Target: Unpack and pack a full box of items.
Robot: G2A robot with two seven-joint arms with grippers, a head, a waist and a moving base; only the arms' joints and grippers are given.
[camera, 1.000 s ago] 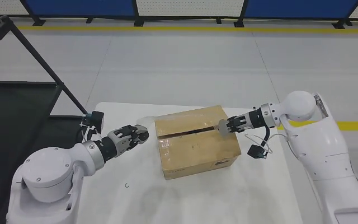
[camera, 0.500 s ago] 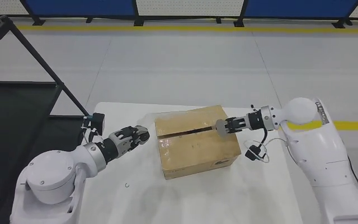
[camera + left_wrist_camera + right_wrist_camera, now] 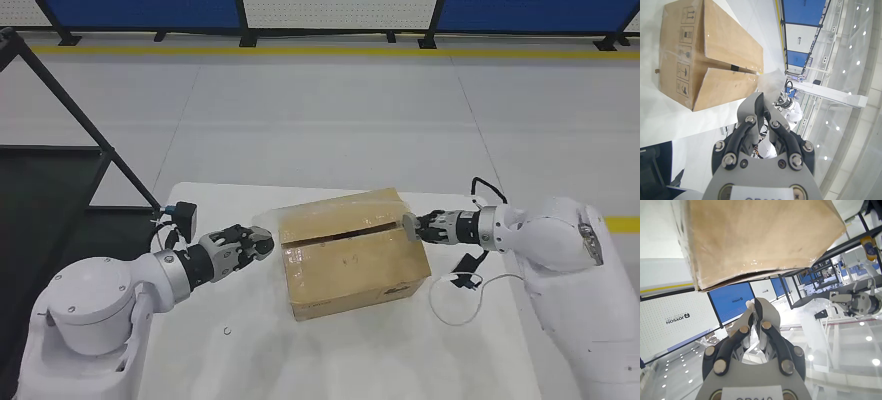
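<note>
Box point(image 3: 350, 258) sits mid table point(image 3: 330, 350), flaps down, with a thin dark gap along the top seam point(image 3: 335, 238). The left gripper point(image 3: 260, 241) hangs just left of the box, apart from it, its fingers closed on a crumpled clear film point(image 3: 770, 85) that sticks out past the tips. The right gripper point(image 3: 410, 226) is at the box's right top edge, and contact can't be told. Its fingers point(image 3: 768, 313) are pressed together with a small pale bit at the tips, unclear what. A loose white cable point(image 3: 450, 305) lies on the table right of the box.
</note>
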